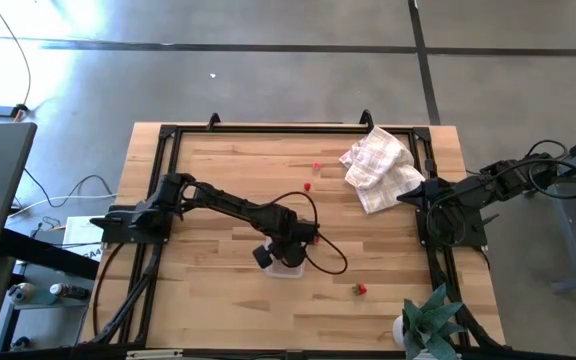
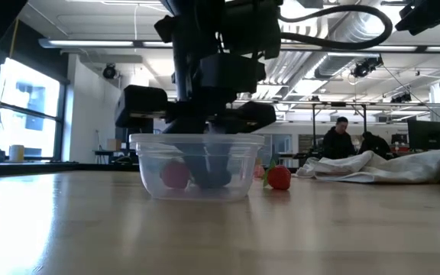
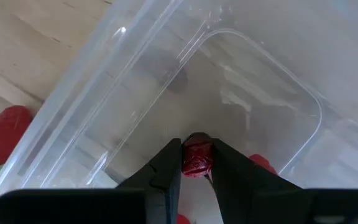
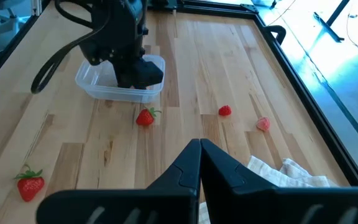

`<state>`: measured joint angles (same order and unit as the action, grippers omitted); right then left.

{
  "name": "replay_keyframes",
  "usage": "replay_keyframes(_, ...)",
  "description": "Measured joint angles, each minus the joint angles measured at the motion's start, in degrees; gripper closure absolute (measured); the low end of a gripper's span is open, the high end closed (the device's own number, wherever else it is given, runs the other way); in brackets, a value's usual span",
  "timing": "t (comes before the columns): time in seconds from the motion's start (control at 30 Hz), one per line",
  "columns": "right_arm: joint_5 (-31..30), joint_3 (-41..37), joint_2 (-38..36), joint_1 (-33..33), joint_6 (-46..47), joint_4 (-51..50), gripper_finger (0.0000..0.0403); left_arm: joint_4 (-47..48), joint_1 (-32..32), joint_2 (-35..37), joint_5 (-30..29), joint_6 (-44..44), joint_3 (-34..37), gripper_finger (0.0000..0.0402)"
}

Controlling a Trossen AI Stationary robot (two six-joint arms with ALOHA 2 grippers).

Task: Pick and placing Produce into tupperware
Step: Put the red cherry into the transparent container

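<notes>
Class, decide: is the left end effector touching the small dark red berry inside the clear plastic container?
Touching. The left wrist view shows the left end effector gripping the berry from both sides.

Four loose berries (image 4: 145, 117) on the table, more in the tupperware; one held berry (image 3: 196, 159) in the left gripper (image 3: 196, 149); one tupperware (image 4: 87, 79); one cloth (image 1: 378, 165)

Daylight washes the high view, glaring pale on the floor (image 1: 268, 60) beyond the surface (image 1: 218, 170). In the low view the near surface blurs; ceiling lights and a window (image 2: 21, 114) shine bright, leaving the arm silhouetted. The left wrist view is soft, close-up.
</notes>
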<state>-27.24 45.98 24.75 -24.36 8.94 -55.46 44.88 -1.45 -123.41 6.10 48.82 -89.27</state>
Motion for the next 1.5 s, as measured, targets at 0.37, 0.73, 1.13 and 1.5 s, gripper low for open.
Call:
replay_keyframes(0.37,0.0,0.0,0.0,0.0,0.0,0.0,0.0402,0.1,0.0,-0.2,-3.6,1.1,-0.9,0.0330)
replay_keyframes(0.73,0.0,0.0,0.0,0.0,0.0,0.0,0.0402,1.5,0.0,-0.4,-4.4,2.9,-4.8,0.0330)
replay_keyframes(1.13,0.0,0.0,0.0,0.0,0.0,0.0,0.0402,3.0,0.0,-1.6,-4.3,3.9,-5.0,0.0330)
replay_keyframes(1.5,0.0,0.0,0.0,0.0,0.0,0.0,0.0402,3.3,0.0,-1.9,-4.6,3.3,-5.0,0.0293)
